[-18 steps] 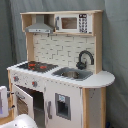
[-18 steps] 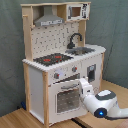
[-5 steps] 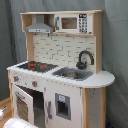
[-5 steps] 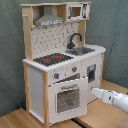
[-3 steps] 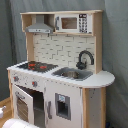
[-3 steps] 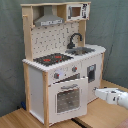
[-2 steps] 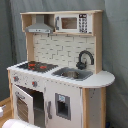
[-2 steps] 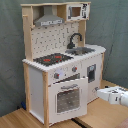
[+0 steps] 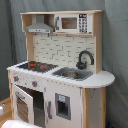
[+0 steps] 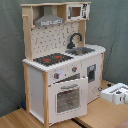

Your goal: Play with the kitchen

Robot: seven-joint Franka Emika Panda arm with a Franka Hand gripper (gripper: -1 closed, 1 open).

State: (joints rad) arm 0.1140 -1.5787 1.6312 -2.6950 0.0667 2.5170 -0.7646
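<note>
Kitchen (image 9: 62,75) (image 10: 62,60) fills most of both exterior views: white panels, light-wood frame, standing on a wooden table (image 10: 100,116) in front of a grey-green curtain (image 10: 12,55). Up on the counter there's a black hob (image 9: 35,65) (image 10: 52,59) with red rings, and next to it a sink (image 9: 71,74) (image 10: 82,50) with a curved black faucet (image 9: 84,59) (image 10: 74,40) behind it. The back wall has a white brick pattern. On the upper shelf sits a grey hood (image 9: 40,27) (image 10: 48,20) over the hob, and a little microwave (image 9: 75,22) (image 10: 77,11) beside it over the sink side. Two knobs with red dots sit on the front under the hob.

Oven door (image 9: 22,104) (image 10: 67,97), the windowed one, hangs ajar; in the first exterior view it's swung out toward the camera, and in the second exterior view it sticks out a bit from the front panel. Beside it is a second door with a small dark window, shut.

Gripper (image 10: 117,93) pokes in at the second exterior view's right edge, white, low above the table's right side, near the kitchen but clear of it. Can't tell whether the fingers are spread or closed from here. It shows at the bottom-left edge of the first exterior view.
</note>
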